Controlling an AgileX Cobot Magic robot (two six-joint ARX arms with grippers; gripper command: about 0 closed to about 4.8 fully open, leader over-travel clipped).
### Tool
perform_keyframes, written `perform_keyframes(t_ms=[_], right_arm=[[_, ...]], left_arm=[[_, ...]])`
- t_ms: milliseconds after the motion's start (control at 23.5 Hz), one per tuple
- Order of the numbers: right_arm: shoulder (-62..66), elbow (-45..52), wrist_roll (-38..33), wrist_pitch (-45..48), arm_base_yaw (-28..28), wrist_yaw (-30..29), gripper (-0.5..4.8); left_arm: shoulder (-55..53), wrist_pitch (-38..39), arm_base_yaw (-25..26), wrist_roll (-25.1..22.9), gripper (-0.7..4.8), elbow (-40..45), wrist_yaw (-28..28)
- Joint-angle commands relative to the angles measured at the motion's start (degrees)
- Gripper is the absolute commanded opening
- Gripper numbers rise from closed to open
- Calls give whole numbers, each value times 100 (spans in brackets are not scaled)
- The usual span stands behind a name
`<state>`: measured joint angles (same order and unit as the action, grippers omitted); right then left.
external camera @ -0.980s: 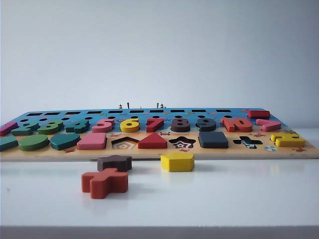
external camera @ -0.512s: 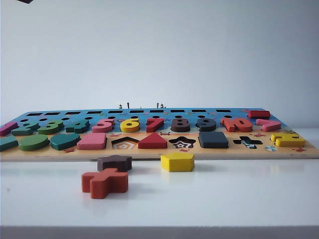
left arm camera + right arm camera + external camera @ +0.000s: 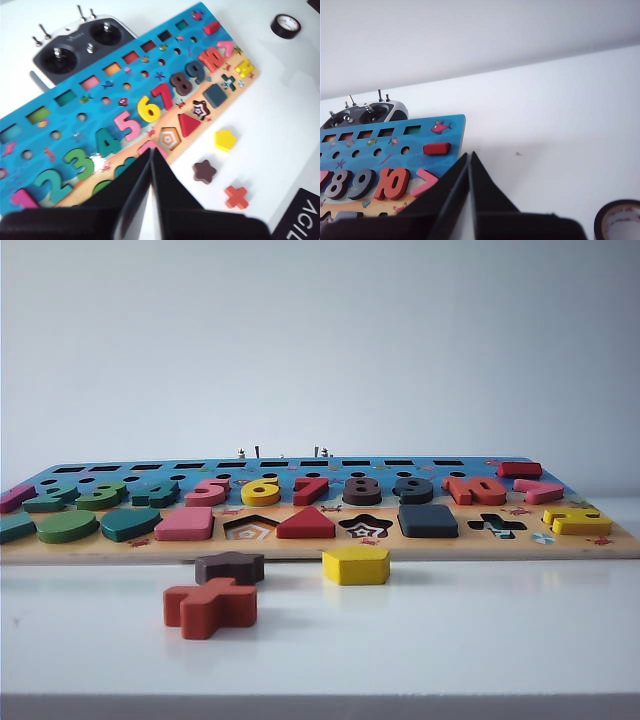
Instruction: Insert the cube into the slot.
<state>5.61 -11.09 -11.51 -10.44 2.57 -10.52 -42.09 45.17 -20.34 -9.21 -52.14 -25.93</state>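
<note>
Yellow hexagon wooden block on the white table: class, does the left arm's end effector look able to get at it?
Probably yes: the yellow hexagon wooden block lies alone, nothing over it; the shut left end effector would need opening.

White counter [image 3: 480,630] carries a tan-and-blue puzzle board [image 3: 320,548]. In front of the board, directly on the counter: yellow hexagon block [image 3: 356,565], dark brown star block [image 3: 229,567], red cross block [image 3: 210,606]. Behind the board, a remote controller [image 3: 75,47]. Off its far right end, a black tape roll [image 3: 286,25].
</note>
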Motion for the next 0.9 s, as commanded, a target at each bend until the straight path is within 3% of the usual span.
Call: perform_keyframes(t_ms=[43, 426, 767, 895], right_arm=[[-98, 9, 205, 105, -15, 44, -8], [-227, 109, 715, 153, -22, 90, -9], [-544, 476, 859, 363, -214, 208, -9], [-544, 562, 857, 422, -221, 208, -9]], left_arm=[[76, -140, 111, -26, 20, 35, 7], [590, -820, 614, -15, 20, 675, 210], [1971, -2015, 885, -15, 20, 2450, 1414], [2350, -2146, 962, -17, 20, 2850, 1593]])
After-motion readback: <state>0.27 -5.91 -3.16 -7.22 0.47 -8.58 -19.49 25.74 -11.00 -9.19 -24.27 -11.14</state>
